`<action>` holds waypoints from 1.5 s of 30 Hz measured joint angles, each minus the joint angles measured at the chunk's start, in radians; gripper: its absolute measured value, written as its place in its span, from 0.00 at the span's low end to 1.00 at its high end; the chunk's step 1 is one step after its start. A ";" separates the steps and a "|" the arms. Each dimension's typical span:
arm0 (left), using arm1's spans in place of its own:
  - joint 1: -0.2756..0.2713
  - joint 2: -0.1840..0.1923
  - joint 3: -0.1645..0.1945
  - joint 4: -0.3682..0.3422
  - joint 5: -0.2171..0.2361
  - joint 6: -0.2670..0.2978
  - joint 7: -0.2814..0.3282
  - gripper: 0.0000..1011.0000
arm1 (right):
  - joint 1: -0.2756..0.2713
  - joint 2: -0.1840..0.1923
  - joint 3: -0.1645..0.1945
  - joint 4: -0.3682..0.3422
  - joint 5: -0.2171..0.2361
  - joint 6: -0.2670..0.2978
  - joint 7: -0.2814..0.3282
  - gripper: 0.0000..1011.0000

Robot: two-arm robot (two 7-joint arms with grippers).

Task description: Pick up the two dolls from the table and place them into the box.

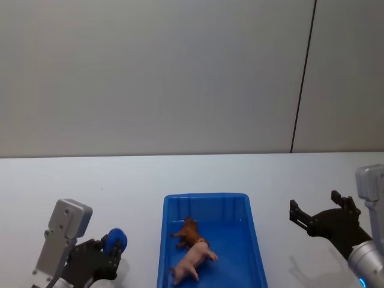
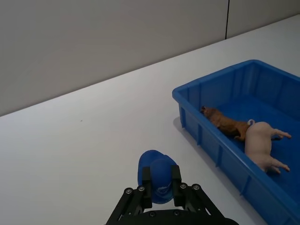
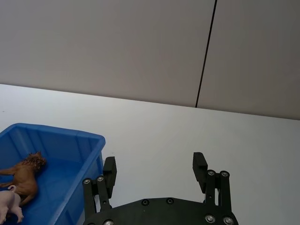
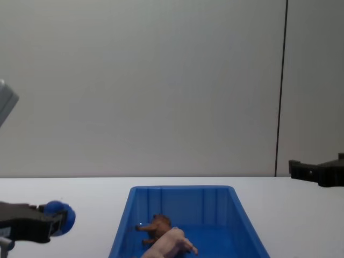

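Two dolls already in the box, a small object in the left hand. Brown lion-like doll lying toward the back-middle of the floor, pink pig on its side just in front, touching or nearly touching it. Nothing of the task left on the table; cannot tell whether the held object still has to go in.

Left hand low over the table, left of the box, well apart from it. Clenched on a small blue object, rounded, looks a bit like a ball or cap; cannot tell what it is, or whether it is a doll.

Right hand raised over the table right of the box, fingers spread wide, nothing between them.

Handling guess, if either boxed doll needs regrasping:
- Small and light, probably moulded plastic or rubber; no crush risk expected at modest force.
- Pig smooth and rounded, likely slippery; take across the barrel of the body, not the legs.
- Lion textured, better friction; grip across the torso behind the mane.
- Thin legs and tails poor hold points, could flex or slip out.
- Both lying down and close together, so approach from above with fingers straddling one body only, clear of the ribbed wall.
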 joint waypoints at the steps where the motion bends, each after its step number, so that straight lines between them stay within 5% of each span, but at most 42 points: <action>1: -0.002 -0.001 0.000 -0.001 0.002 -0.001 -0.003 0.23 | 0.000 0.000 0.000 0.000 0.000 0.000 0.000 0.99; 14: -0.051 -0.036 0.008 -0.002 0.055 -0.036 -0.104 0.16 | 0.000 0.000 0.000 0.000 0.000 0.000 0.000 0.99; 22: -0.120 -0.095 0.030 0.039 0.106 -0.062 -0.208 0.12 | 0.000 0.000 0.000 0.000 0.000 0.000 0.000 0.99; 34: -0.244 -0.196 0.064 0.149 0.180 -0.091 -0.343 0.49 | 0.000 0.000 0.000 0.000 0.000 0.000 0.000 0.99; 45: -0.294 -0.235 0.076 0.196 0.210 -0.100 -0.394 0.85 | 0.000 0.000 0.000 0.000 0.000 0.000 0.000 0.99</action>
